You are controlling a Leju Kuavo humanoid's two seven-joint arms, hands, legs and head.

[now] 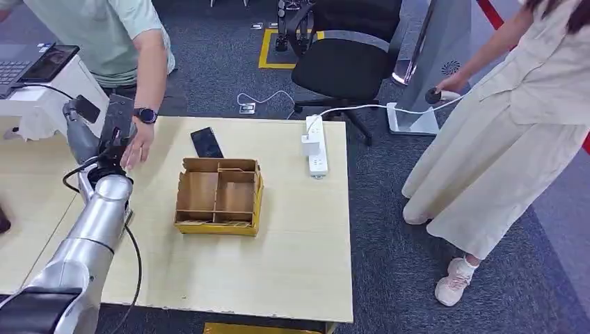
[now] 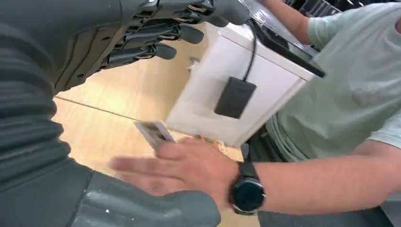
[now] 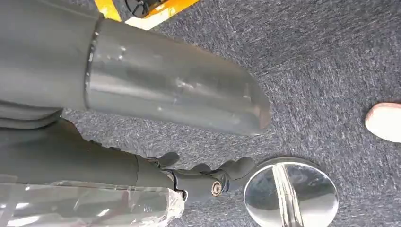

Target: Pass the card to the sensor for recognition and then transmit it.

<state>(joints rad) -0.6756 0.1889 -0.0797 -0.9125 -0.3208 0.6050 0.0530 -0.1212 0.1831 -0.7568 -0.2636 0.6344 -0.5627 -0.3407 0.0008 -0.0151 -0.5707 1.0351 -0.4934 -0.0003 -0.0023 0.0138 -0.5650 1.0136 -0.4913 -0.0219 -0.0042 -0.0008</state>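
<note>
One card (image 2: 152,134) lies just off my left hand (image 2: 156,33), held by a person's hand (image 2: 189,165), its long axis angled toward my palm. My fingers (image 2: 142,52) are spread, holding nothing; my right hand (image 3: 189,177) hangs far off, open, empty.

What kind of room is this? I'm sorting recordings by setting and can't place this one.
Probably an office or robot test lab: grey carpet, a black office chair, a wooden table with a power strip and cardboard tray, and yellow floor marking tape.

Silver left arm (image 1: 90,229) with a looping black cable (image 1: 132,271), dark grey, perhaps scuffed, ribbed-cover left hand (image 2: 142,28).
</note>
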